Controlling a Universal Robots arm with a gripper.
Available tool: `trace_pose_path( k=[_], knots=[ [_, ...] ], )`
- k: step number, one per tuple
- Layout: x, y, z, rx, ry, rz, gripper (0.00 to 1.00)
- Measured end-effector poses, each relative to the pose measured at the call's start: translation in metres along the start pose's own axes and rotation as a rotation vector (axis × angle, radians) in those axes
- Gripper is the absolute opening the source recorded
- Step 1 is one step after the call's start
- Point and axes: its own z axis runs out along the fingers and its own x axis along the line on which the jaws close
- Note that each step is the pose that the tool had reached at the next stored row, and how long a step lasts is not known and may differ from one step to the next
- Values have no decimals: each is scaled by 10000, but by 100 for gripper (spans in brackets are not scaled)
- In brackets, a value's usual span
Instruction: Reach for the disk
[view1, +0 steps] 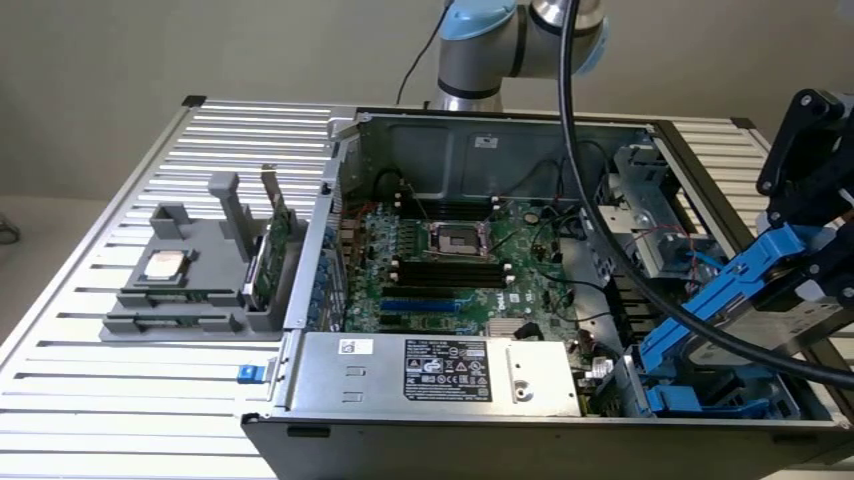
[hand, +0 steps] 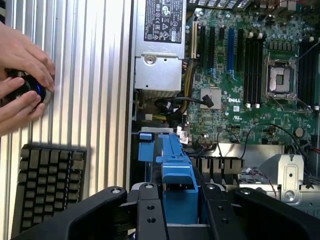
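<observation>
The disk (view1: 765, 335), a silver-grey drive in blue carrier rails, hangs tilted over the drive bay at the exterior view's right end of the open computer case. My gripper (view1: 809, 272) is above it, and its black fingers are opening around the upper end of the blue rail. In the wrist view the blue carrier of the disk (hand: 176, 170) sticks out from between the two black fingers (hand: 150, 215) of the gripper (hand: 178, 212), over the case's drive cage.
The open case holds a green motherboard (view1: 454, 260), a silver power supply (view1: 441, 368) and blue bay rails (view1: 707, 402). A thick black cable (view1: 587, 200) crosses the case. A grey holder (view1: 200, 300) carries a CPU chip (view1: 163, 265). A person's hands (hand: 22, 75) and a keyboard (hand: 47, 185) lie on the slatted table.
</observation>
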Motion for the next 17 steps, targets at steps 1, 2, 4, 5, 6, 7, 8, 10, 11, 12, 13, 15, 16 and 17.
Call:
trace_pose_path(
  k=[1, 2, 4, 5, 6, 7, 8, 10, 11, 12, 13, 15, 16, 17],
  knots=[
    [0, 0, 0, -2, 2, -25, 33],
    [0, 0, 0, -3, 4, -39, 33],
    [0, -1, 0, -2, 6, -55, 33],
    [0, -1, 0, 3, 6, -59, 33],
    [0, -2, 0, 9, 7, -63, 33],
    [0, -2, 0, 20, 7, -67, 33],
    [0, -2, 0, 35, 8, -71, 33],
    [0, -2, 1, 79, 11, -78, 33],
    [0, -2, 1, 108, 12, -83, 33],
    [0, -2, 4, 148, 13, -87, 33],
    [0, -3, 5, 174, 15, -93, 33],
    [0, -3, 11, 183, 18, -98, 33],
    [1, -3, 14, 183, 17, -98, 33],
    [1, -3, 16, 184, 18, -99, 33]
  ],
)
